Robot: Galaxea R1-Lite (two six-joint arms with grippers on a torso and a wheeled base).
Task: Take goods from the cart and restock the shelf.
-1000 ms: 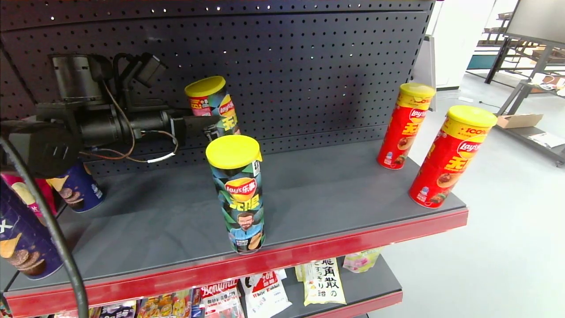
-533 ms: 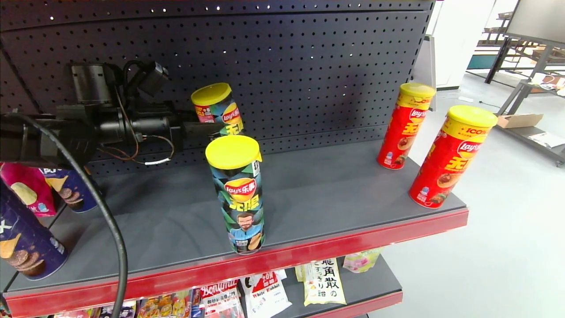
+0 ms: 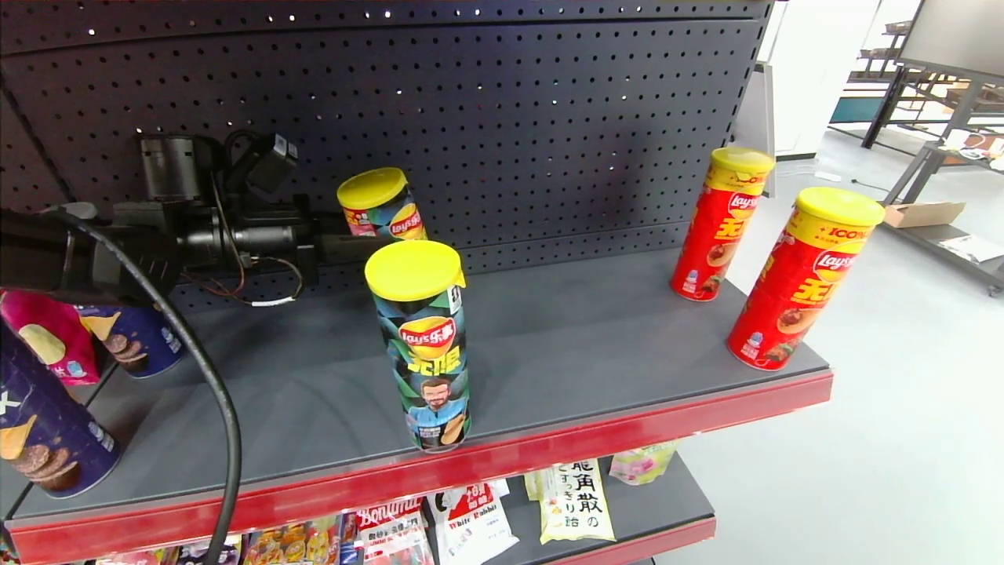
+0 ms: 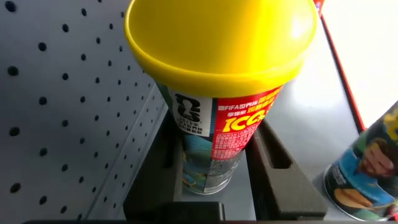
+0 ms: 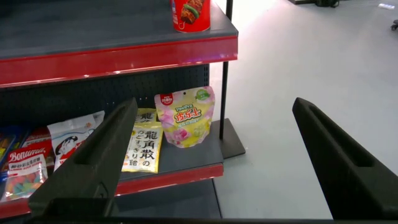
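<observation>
A chip can with a yellow lid (image 3: pixel 382 205) hangs tilted near the pegboard at the back of the grey shelf (image 3: pixel 596 345). My left gripper (image 3: pixel 375 239) is shut on its body from the left. In the left wrist view the same can (image 4: pixel 217 124) sits between the two black fingers (image 4: pixel 280 168), its base close to the shelf surface. A matching can (image 3: pixel 423 345) stands upright at the shelf's front edge and hides the held can's lower part. My right gripper (image 5: pixel 217 168) is open, down in front of the lower shelf, with nothing between its fingers.
Two red cans (image 3: pixel 720 224) (image 3: pixel 800 278) stand at the shelf's right end. Purple cans and a pink bag (image 3: pixel 47 428) (image 3: pixel 137 337) crowd the left end. Snack bags (image 3: pixel 572 498) (image 5: pixel 185 115) lie on the lower shelf. Bare shelf lies between the middle and red cans.
My left gripper has come down toward the shelf with the can in it, close to the pegboard. The other cans have stayed put.
</observation>
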